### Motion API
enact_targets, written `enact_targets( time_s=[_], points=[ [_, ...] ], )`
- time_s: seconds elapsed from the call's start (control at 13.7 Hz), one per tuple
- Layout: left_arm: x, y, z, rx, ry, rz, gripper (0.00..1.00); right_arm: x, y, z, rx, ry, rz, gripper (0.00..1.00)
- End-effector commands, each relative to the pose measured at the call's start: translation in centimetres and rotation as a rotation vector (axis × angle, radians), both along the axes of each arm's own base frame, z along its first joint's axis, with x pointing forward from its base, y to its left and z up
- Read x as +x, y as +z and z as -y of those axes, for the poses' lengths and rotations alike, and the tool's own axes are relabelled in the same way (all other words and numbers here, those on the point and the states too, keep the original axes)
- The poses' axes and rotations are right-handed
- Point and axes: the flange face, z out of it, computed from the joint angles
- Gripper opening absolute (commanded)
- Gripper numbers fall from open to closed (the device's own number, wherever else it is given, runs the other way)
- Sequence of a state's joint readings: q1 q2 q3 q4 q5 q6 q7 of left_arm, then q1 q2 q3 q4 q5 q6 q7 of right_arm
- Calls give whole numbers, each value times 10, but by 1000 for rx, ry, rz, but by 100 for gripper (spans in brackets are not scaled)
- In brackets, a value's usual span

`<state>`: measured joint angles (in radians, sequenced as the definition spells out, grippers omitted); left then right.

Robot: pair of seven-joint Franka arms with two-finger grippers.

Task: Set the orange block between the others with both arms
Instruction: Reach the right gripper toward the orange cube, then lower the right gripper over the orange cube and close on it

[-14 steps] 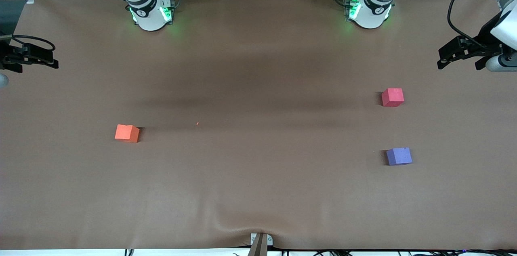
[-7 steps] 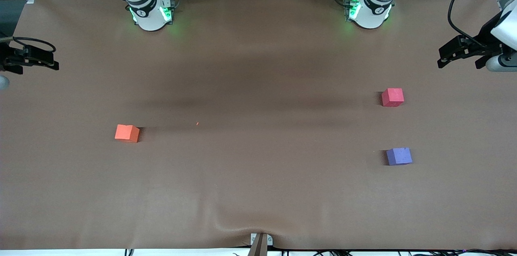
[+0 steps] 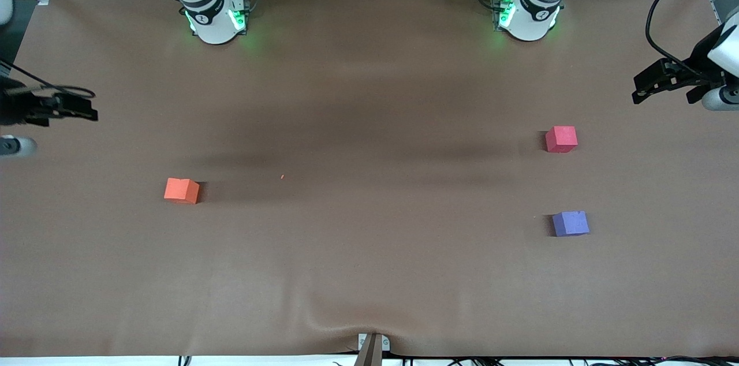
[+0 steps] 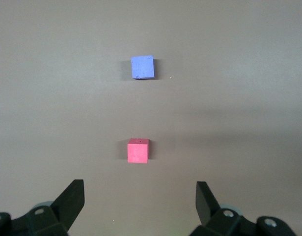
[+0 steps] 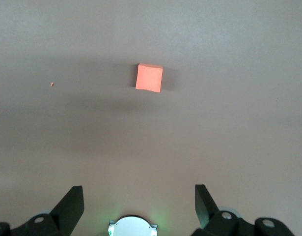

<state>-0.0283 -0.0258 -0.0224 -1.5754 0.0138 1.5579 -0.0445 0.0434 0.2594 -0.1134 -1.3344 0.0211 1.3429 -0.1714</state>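
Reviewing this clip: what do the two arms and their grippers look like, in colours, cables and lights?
Both arms are glossy white with dark grey joint bands and green-lit bases. The left gripper and right gripper are matte black two-finger units; a black cable loops to each. In the wrist views each shows wedge-shaped black fingers with small round fasteners on the mount.

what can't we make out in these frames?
- Right gripper: front view, the arm is cut off by the frame edge, over the right arm's end of the table.
- Left gripper: front view, the arm is cut off by the frame edge.
- Speck near the orange block: too small to identify.
- Both wrist views: only the fingers show.
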Motion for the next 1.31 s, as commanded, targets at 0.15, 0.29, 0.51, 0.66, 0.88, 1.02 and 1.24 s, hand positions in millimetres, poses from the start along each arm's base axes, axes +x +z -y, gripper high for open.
enact_targets(
  time_s=[0.15,0.29,0.51,0.66,0.88,1.02,1.24],
  points=[
    [-1,8,-5,22,10,11,100,25,-104,1,-16,9,0,100],
    [-2,10,-6,23,12,11,100,30,-159,3,-19,7,-7,100],
    [-2,10,-18,21,22,12,100,44,-229,-12,-20,37,-32,100],
    [-2,10,-19,21,18,12,100,52,-260,-14,-22,42,-17,100],
    [-1,10,-18,20,16,12,100,57,-302,-9,-28,37,-3,100],
    [-1,10,-18,20,16,12,100,57,-317,-9,-30,38,-8,100],
    [-1,10,-18,18,16,12,100,59,-335,-5,-33,35,0,100]
  ],
)
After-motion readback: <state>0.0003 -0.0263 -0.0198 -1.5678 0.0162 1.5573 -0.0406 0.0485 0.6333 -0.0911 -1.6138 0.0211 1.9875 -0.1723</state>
